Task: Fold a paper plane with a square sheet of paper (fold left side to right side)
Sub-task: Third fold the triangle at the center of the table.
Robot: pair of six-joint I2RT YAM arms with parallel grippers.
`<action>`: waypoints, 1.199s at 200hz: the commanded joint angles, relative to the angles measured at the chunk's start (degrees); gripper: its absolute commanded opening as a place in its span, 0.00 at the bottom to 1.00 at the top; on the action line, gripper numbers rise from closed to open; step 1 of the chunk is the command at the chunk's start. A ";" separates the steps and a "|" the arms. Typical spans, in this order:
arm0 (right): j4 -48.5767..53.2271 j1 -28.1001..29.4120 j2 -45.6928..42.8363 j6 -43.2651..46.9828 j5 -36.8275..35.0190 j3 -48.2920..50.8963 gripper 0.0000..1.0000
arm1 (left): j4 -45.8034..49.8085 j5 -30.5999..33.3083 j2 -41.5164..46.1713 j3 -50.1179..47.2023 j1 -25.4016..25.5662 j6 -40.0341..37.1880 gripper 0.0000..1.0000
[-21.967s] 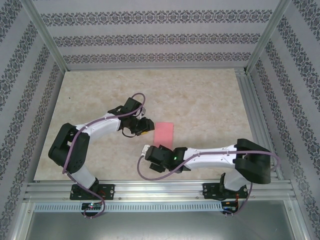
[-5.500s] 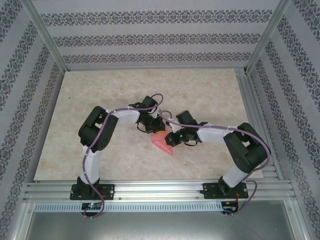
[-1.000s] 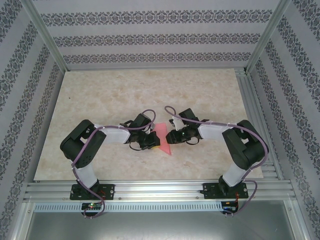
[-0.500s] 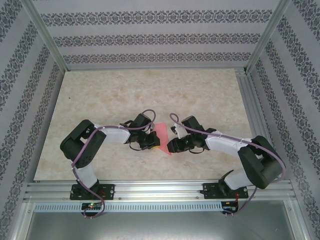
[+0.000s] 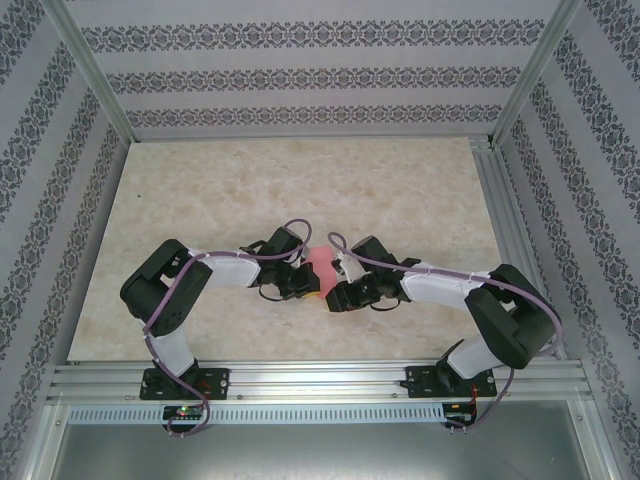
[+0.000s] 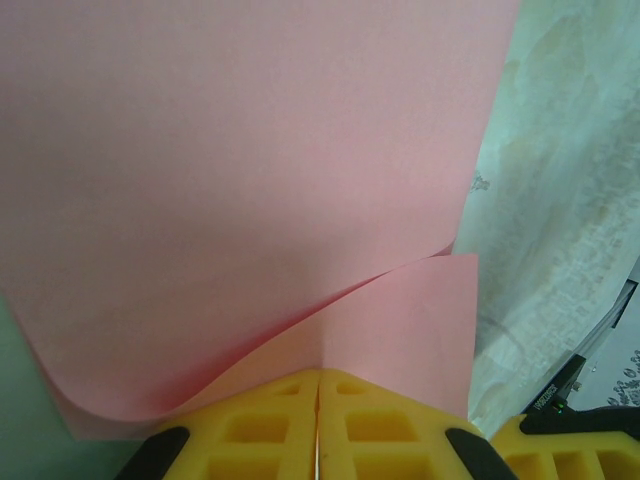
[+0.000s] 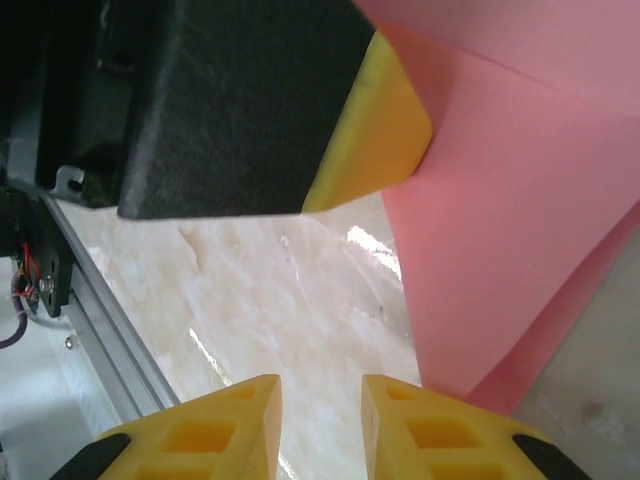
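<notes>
One paper sheet (image 6: 240, 180) within left gripper (image 6: 318, 395)

No readable text, labels, numbers or signs anywhere.

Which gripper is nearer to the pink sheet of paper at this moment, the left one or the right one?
Left. The left gripper has its jaws shut on the sheet of paper; the right gripper is beside the sheet, jaws apart, holding nothing.
</notes>
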State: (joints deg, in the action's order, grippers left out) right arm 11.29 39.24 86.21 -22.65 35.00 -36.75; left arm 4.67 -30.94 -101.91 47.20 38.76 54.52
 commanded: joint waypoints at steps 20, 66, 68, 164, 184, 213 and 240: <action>2.31 -0.48 3.14 1.97 -2.69 -3.45 0.28 | 6.21 5.52 -1.96 -0.86 0.44 -0.65 0.10; 5.71 -1.23 4.49 3.23 -4.60 -4.37 0.28 | 6.33 5.62 -2.15 -0.77 0.44 -0.73 0.10; 5.79 -1.26 4.49 3.23 -4.73 -4.38 0.28 | 6.39 5.65 -2.15 -0.72 0.44 -0.73 0.10; 8.47 -1.54 6.66 3.02 -6.75 -4.76 0.25 | 7.04 5.67 -1.57 -0.02 0.35 -1.00 0.10; 10.55 -1.47 7.62 2.06 -8.21 -4.99 0.20 | 7.38 5.45 -0.72 0.56 0.09 -1.27 0.11; 13.57 -0.58 9.55 0.25 -12.10 -5.17 0.15 | 7.05 4.33 1.62 1.27 -1.00 -1.18 0.13; 14.24 -0.06 10.83 -1.85 -15.11 -4.82 0.12 | 7.10 3.33 4.60 2.10 -2.02 -1.17 0.17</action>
State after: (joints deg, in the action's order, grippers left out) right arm 20.82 38.26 93.82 -22.17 28.10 -42.70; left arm 8.27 -29.41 -100.55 48.21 38.22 54.43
